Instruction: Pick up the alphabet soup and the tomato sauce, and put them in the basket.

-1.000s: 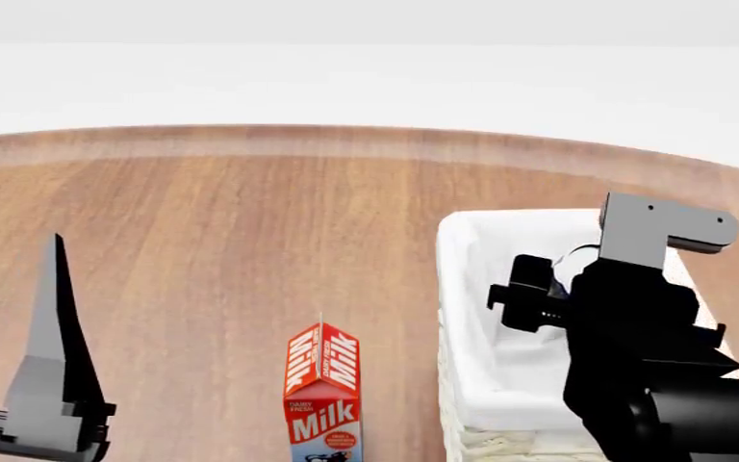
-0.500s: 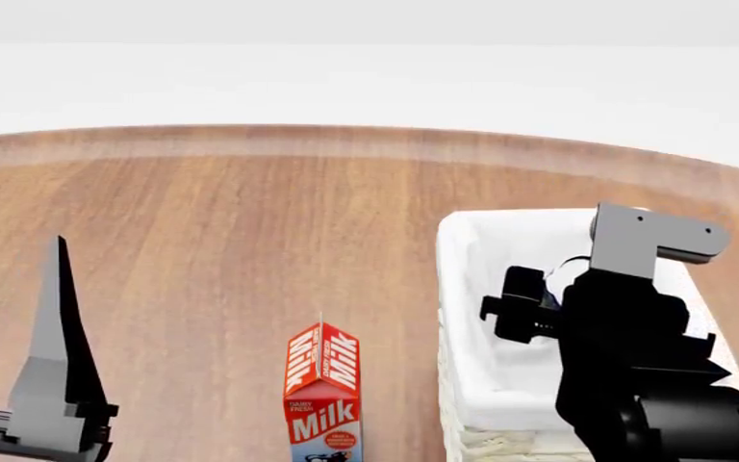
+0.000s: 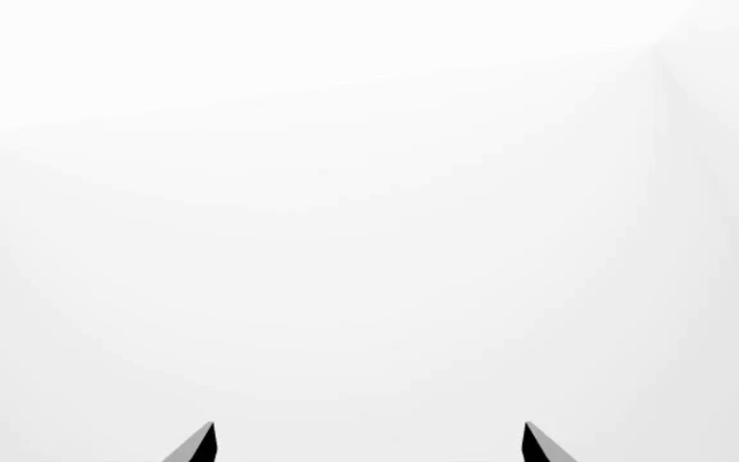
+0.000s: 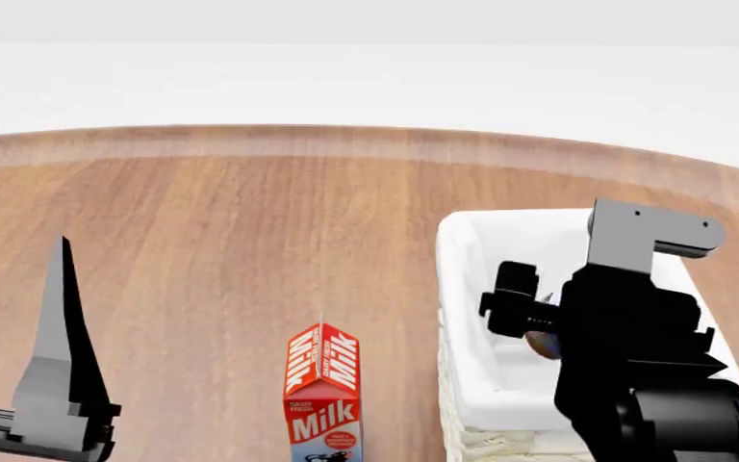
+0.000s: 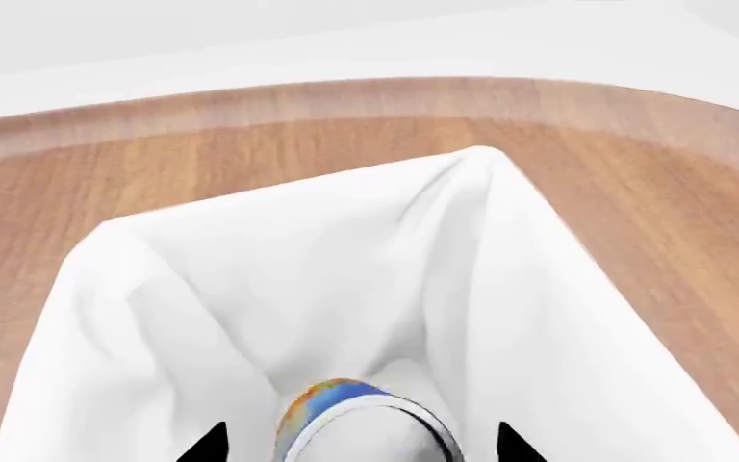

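The alphabet soup (image 5: pixel 344 399), a can with a blue and orange label and a silvery top, lies inside the basket (image 5: pixel 216 289) on its white lining. My right gripper (image 5: pixel 359 445) is open above it, with a gap between each fingertip and the can. In the head view the right gripper (image 4: pixel 514 308) hangs over the basket (image 4: pixel 462 250), and a sliver of the can (image 4: pixel 543 344) shows just under it. My left gripper (image 4: pixel 59 318) stands at the near left, pointing up. In its wrist view the left gripper (image 3: pixel 369 441) is open and holds nothing. The tomato sauce is out of view.
A red and white milk carton (image 4: pixel 324 385) stands upright at the near middle, just left of the basket. The brown wooden table (image 4: pixel 242 212) reaches back to a curved far edge. The right arm hides the basket's right half.
The right gripper has shifted a little left and lower into the basket. The can, earlier seen up beside the gripper, now shows lower, beneath it.
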Robot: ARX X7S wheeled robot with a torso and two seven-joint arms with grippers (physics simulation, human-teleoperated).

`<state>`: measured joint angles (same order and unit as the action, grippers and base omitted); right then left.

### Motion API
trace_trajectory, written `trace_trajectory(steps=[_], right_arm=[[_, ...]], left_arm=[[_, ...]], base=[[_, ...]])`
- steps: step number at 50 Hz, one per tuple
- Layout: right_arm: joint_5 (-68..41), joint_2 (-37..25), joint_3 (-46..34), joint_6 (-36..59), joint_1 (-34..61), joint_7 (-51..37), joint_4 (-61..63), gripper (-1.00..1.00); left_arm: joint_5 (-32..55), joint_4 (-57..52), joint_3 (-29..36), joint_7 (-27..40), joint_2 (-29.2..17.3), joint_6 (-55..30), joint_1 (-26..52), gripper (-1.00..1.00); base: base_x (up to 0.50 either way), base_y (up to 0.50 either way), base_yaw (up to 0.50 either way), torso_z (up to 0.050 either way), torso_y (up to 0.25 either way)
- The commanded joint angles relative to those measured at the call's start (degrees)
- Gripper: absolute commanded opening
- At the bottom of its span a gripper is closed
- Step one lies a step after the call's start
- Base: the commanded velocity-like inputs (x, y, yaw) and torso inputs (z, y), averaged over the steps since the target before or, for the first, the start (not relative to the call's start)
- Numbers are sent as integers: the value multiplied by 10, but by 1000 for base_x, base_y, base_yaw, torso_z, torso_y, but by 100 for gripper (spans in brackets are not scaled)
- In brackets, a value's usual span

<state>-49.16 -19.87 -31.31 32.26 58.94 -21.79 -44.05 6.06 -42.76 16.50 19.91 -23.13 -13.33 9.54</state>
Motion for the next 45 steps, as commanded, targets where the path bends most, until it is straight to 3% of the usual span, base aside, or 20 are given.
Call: trace_trajectory(steps=[1, 24, 31, 45], right_arm=[[12, 0, 4, 15, 11, -1, 4, 100], [-43, -42, 26, 95, 79, -22, 177, 100], [-63, -73, 0, 126, 66, 42, 251, 100], [-107, -118, 5, 148, -4, 27, 381, 100]], left_arm=[[1, 2, 0, 1, -2, 4, -3, 100], [3, 4, 3, 4, -4, 8, -4, 100], [1, 4, 4, 7, -5, 10, -6, 100], [2, 0, 8, 8, -5, 4, -4, 100]], base=[[0, 0, 0, 0, 0], [0, 0, 0, 0, 0], [0, 0, 0, 0, 0], [0, 0, 0, 0, 0]])
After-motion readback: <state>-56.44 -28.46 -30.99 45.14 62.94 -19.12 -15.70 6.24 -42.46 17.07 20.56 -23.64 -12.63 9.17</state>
